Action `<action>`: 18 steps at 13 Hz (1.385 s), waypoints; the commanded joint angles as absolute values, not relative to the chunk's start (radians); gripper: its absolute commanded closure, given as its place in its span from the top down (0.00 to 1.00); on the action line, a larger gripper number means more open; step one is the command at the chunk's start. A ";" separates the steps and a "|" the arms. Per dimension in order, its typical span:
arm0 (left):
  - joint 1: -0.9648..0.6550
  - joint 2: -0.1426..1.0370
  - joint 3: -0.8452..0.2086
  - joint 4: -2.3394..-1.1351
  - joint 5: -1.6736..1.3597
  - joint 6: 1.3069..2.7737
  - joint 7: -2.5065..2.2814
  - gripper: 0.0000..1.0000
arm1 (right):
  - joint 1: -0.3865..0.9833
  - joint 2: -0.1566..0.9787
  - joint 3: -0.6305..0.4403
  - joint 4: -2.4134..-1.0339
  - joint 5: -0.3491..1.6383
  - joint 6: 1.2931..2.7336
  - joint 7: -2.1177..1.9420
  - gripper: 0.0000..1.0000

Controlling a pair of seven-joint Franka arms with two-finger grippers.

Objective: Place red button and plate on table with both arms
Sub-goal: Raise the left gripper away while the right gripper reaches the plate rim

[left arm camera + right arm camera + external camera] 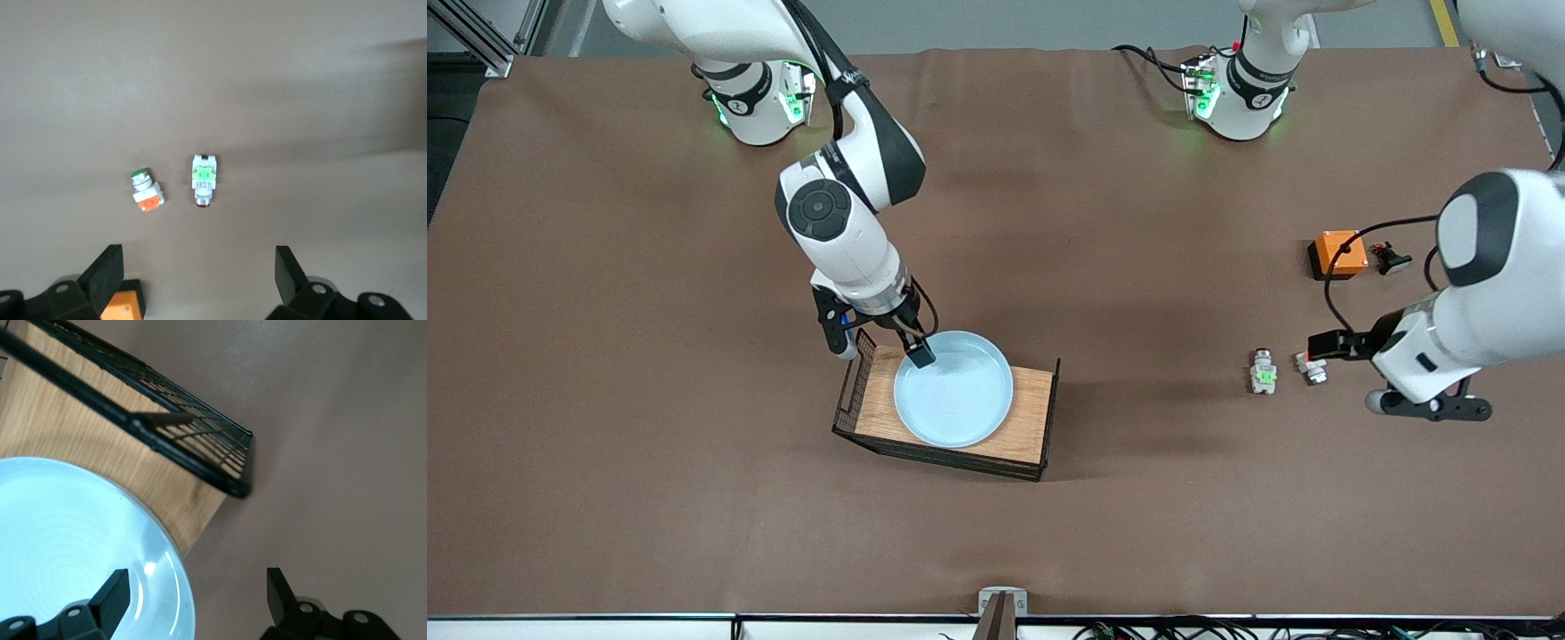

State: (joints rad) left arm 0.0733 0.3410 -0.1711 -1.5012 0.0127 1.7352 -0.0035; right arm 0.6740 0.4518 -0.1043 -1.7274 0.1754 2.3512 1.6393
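The pale blue plate (953,388) lies on a small wood-topped black wire rack (1030,411). My right gripper (880,345) is open and straddles the plate's rim on the side toward the robots, one finger inside the plate and one outside. In the right wrist view, the plate (67,533) fills the space by one finger of the open right gripper (197,579). The red button (1263,374), with its green block, lies on the brown table (694,489) toward the left arm's end. My left gripper (1430,408) hovers open and empty above the table beside it. The left wrist view shows the button (204,177) ahead of the open left gripper (198,257).
A similar piece with an orange-red block (1312,366) lies beside the red button and also shows in the left wrist view (147,193). An orange square box (1338,253) and a small black part (1392,260) sit farther from the front camera. The rack's wire side (193,447) stands next to the plate.
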 commanded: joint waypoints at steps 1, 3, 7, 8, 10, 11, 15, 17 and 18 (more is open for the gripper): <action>0.077 0.275 -0.178 -1.474 0.021 1.614 -0.012 1.00 | 0.684 0.463 -0.117 -1.721 0.166 2.365 1.660 0.86; 0.077 0.264 -0.199 -1.421 0.015 1.524 -0.020 1.00 | 0.684 0.469 -0.115 -1.717 0.166 2.376 1.672 0.83; 0.077 0.166 -0.234 -1.428 -0.006 1.439 -0.078 1.00 | 0.681 0.471 -0.115 -1.710 0.166 2.402 1.730 0.74; 0.080 0.141 -0.239 -1.431 -0.008 1.427 -0.080 1.00 | 0.681 0.471 -0.115 -1.710 0.166 2.404 1.729 0.72; 0.025 0.085 -0.215 -1.466 -0.006 1.408 -0.068 1.00 | 0.683 0.471 -0.115 -1.710 0.166 2.404 1.729 0.66; 0.000 0.049 -0.168 -1.500 -0.006 1.410 -0.061 1.00 | 0.683 0.471 -0.115 -1.710 0.166 2.404 1.729 0.63; -0.058 -0.075 -0.104 -1.609 -0.008 1.460 -0.060 1.00 | 0.683 0.471 -0.115 -1.710 0.166 2.404 1.729 0.53; -0.083 -0.132 -0.078 -1.684 -0.008 1.528 -0.060 1.00 | 0.683 0.471 -0.115 -1.712 0.164 2.401 1.727 0.49; -0.086 -0.141 -0.077 -1.698 -0.008 1.538 -0.058 1.00 | 0.683 0.471 -0.115 -1.712 0.164 2.399 1.724 0.47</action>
